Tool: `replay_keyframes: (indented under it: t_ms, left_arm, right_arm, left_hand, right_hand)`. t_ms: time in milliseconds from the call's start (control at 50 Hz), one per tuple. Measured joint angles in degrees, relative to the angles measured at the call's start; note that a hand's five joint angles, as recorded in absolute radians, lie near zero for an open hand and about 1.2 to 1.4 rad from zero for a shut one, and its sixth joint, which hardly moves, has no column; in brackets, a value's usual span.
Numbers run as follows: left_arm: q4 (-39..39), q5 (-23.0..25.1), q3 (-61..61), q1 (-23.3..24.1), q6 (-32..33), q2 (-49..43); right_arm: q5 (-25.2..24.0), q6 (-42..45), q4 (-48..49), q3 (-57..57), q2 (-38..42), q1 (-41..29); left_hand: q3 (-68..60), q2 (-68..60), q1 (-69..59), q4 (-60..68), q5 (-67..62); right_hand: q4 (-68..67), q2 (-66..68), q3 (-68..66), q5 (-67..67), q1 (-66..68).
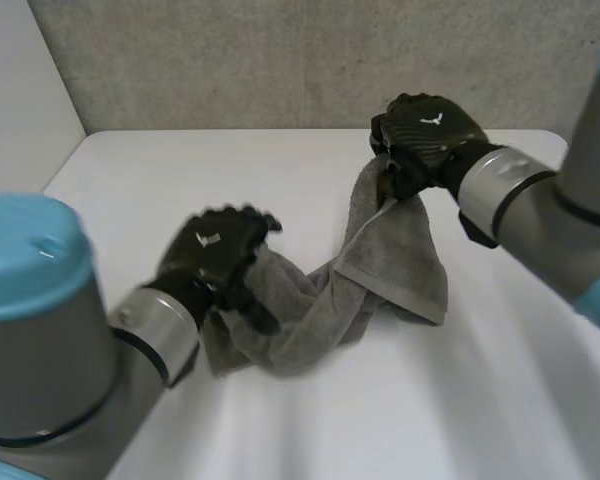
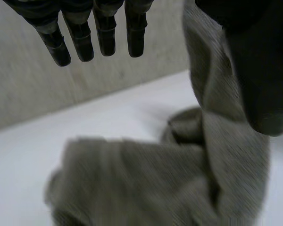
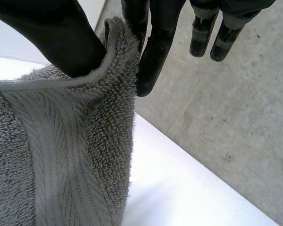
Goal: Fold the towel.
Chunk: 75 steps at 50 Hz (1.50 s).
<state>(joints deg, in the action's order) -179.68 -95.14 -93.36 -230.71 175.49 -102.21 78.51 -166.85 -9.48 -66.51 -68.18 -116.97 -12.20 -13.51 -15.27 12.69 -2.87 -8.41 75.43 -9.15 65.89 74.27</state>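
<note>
Right hand (image 1: pixel 425 135) is pinching a corner of the grey towel (image 1: pixel 380 270) high above the far side of the white table (image 1: pixel 280 170) in the head view; the left hand (image 1: pixel 215 255) is gripping the other end low over the table's near side, the twisted middle sagging onto the table between. In the left wrist view, its thumb is pressing a towel strip, fingers (image 2: pixel 80 37) pointing straight. In the right wrist view, thumb and one finger (image 3: pixel 151 47) are nipping the hem, towel hanging below. That twist is likely creasing any fold; the shallow pinch is risking a slip.
</note>
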Motion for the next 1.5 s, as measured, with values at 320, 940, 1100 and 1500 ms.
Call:
replay_keyframes:
  t_ms: [320,940,1100,1500]
  left_arm:
    - [-8.9,-10.9,0.01,6.09,-2.46,-13.12]
    - [-12.21,-11.94,1.59,-1.61,6.61,-5.4]
    - [1.86,4.47,0.38,-5.47,13.91,2.65]
    - [-12.5,14.47,25.54,-12.6,27.94,-10.12]
  right_arm:
    - [6.55,-7.5,7.42,0.57,4.63,-0.48]
    - [-9.92,8.91,-8.6,-6.93,-6.65,9.8]
    - [-14.96,31.57,-24.43,-10.07,-8.42,14.15]
    - [2.33,26.21,15.78,12.92,0.1,8.43]
  left_hand:
    - [0.0,0.0,0.0,0.0,0.0]
    - [0.0,-59.04,-57.12,0.0,-59.85]
    - [0.0,-59.75,-57.15,0.0,-60.29]
    - [0.0,-49.38,-47.88,0.0,-50.59]
  right_hand:
    - [0.0,0.28,0.0,0.0,0.01]
    - [0.0,0.49,0.0,0.19,0.01]
    - [0.0,0.5,0.0,0.19,0.02]
    - [0.0,0.51,0.0,0.2,0.27]
